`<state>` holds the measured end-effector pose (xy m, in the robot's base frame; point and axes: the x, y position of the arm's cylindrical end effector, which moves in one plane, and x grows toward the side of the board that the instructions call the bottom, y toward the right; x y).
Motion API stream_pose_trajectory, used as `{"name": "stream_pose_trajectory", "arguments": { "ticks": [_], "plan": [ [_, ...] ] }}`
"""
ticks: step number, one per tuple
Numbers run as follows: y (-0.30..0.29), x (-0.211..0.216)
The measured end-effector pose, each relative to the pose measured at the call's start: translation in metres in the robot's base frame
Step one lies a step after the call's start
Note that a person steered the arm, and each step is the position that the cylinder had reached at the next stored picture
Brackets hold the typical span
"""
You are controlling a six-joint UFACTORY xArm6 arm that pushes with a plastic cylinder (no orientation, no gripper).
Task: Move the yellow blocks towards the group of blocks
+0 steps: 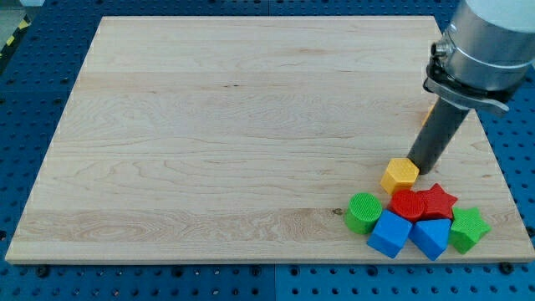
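The one camera view shows a pale wooden board (pixel 251 125) lying on a blue pegboard table (pixel 33 109), with all the blocks crowded into the corner at the view's bottom right. My tip (pixel 420 170) — the lower end of a straight dark rod, with no jaws to open or close, so there is nothing clamped on anything — rests on the board just off the upper right edge of the yellow block (pixel 399 175), close enough that I cannot tell whether it touches. That yellow block, a squat faceted shape, sits at the top of the cluster, touching or almost touching the red cylinder (pixel 408 205) below it. Beside that is the red star (pixel 438 201); lower down come the green cylinder (pixel 364 211) at the view's left, two blue blocks (pixel 390 234) (pixel 432 237), and the green star (pixel 468 229) at the view's right. A sliver of orange-yellow (pixel 427 114) shows behind the rod toward the view's top; it may be a second yellow block, but the rod hides too much to say. The relation that matters: the visible yellow block lies down and to the view's left of my tip, with the group directly beyond it — so a push along that line would, I judge, press it further into the group. It looks nearly home already.
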<state>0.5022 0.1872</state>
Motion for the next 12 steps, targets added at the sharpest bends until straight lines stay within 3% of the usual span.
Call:
{"name": "stream_pose_trajectory", "arguments": {
  "ticks": [1,2,3,5,6,8,10,12],
  "plan": [
    [0.018,-0.043],
    [0.086,-0.075],
    [0.156,-0.073],
    [0.157,-0.089],
    [0.117,-0.118],
    [-0.015,-0.104],
    [-0.016,-0.103],
    [-0.053,-0.034]
  ]
}}
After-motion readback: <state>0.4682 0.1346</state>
